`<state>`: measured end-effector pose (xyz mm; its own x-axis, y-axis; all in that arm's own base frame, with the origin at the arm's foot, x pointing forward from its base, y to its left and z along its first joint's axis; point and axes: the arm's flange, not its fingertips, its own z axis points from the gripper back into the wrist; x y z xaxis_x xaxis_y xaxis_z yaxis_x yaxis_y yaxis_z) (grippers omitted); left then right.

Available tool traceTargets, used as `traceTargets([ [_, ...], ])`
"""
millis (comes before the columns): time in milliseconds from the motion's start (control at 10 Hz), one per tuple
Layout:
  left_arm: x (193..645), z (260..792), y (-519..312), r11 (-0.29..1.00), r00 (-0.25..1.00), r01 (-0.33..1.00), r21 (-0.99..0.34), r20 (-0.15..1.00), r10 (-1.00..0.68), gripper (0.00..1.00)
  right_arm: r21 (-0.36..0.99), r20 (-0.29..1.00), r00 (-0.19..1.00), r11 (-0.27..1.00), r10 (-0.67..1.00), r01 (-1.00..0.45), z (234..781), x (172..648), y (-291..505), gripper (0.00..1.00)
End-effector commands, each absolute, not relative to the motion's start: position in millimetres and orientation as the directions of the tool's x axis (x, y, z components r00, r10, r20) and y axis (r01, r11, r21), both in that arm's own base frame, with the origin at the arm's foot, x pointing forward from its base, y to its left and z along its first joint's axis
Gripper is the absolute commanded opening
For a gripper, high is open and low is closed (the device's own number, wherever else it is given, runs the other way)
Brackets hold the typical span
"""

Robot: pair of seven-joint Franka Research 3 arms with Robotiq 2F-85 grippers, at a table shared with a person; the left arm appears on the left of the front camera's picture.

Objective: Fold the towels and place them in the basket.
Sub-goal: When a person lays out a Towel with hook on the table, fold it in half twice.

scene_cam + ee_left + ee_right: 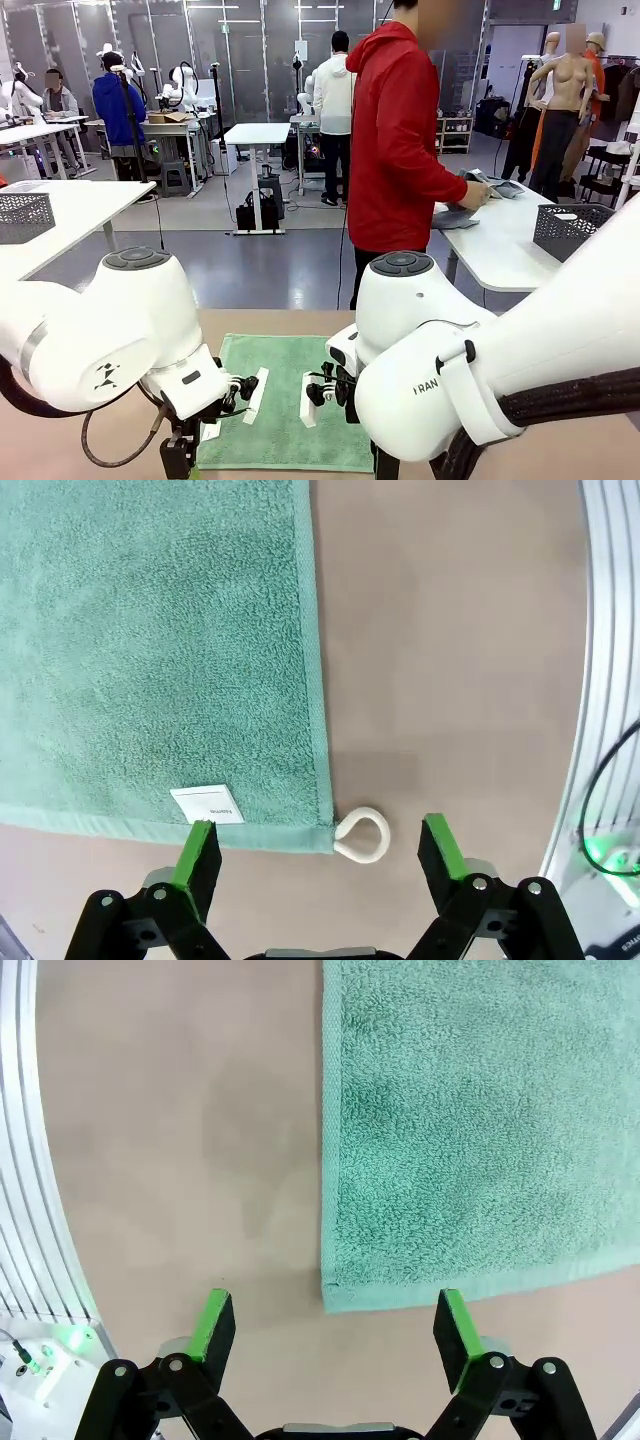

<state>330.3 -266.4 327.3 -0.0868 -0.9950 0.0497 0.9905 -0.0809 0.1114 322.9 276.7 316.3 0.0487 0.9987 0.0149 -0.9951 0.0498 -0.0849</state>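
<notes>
Left end effector (322,845) is hovering released, its fingers straddling the white hanging loop (362,836) at one corner of the mint green rectangular terry towel (150,630). Right end effector (335,1322) is hovering released over another corner. The towel is lying flat on the brown worktop (450,630).

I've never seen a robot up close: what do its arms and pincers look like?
The left arm and right arm are bulky, rounded white shells with grey round joint caps; a dark cable loops under the left. The left pincer and right pincer are black with green finger pads.
</notes>
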Motion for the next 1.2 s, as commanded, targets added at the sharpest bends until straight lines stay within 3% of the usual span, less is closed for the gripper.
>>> traceTargets([
  [0,335.3,319.0,-265.0,-0.070,-0.073,0.992,0.101,0.026,-0.997,1.00,-0.059,0.037,0.033,0.036,0.999,-0.998,309.9,334.6,275.0,1.00],
  [1100,355.3,288.3,-258.5,-0.006,-0.006,0.998,0.065,0.003,-1.000,1.00,-0.005,0.006,0.069,0.069,0.998,-0.998,295.3,345.3,269.3,1.00],
])
